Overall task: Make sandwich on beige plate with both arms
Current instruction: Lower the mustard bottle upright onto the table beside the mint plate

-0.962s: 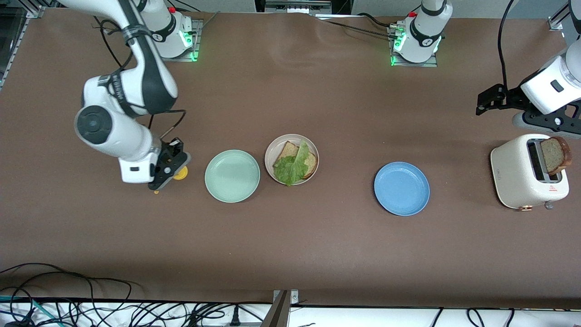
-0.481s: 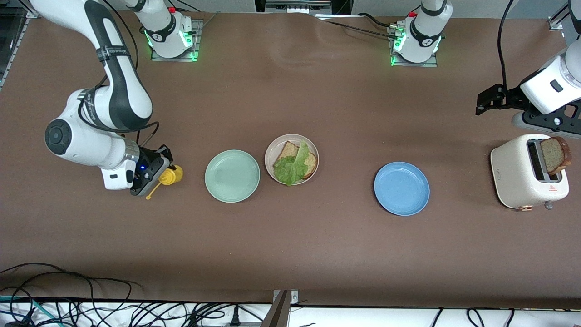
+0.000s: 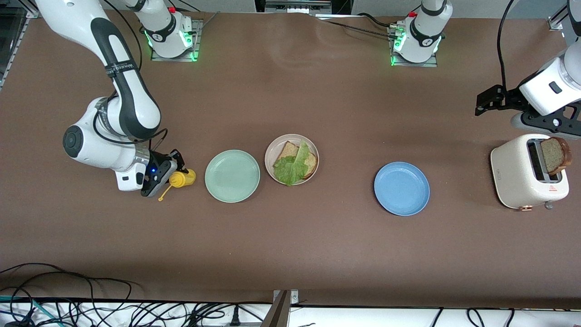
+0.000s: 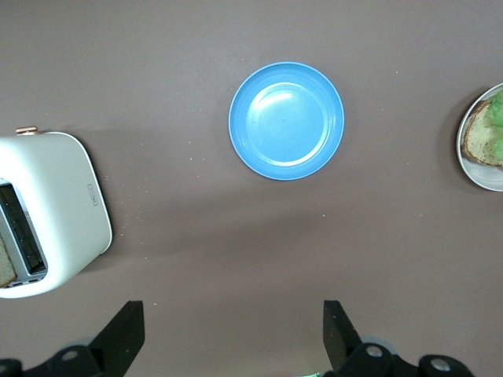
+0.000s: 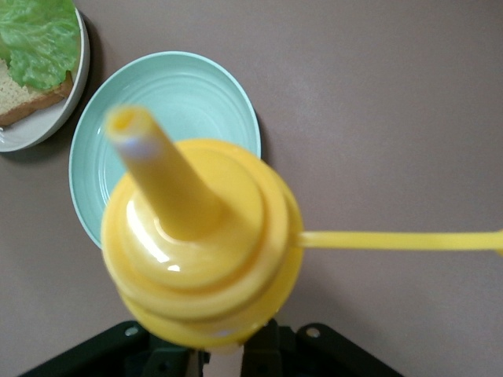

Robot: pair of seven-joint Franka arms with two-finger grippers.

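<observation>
Sandwich sits half-built on the beige plate mid-table: one bread slice with a lettuce leaf draped over it, no top slice yet. Beside it, toward the right arm's end, lies the mint-green plate. Right gripper is clamped on the yellow squeeze bottle, cap dangling on its strap, nozzle uncovered. Tip it early and sauce may land on the empty plate instead. Left gripper hangs with fingers spread wide, holding nothing, near the toaster, where the second slice waits.
</observation>
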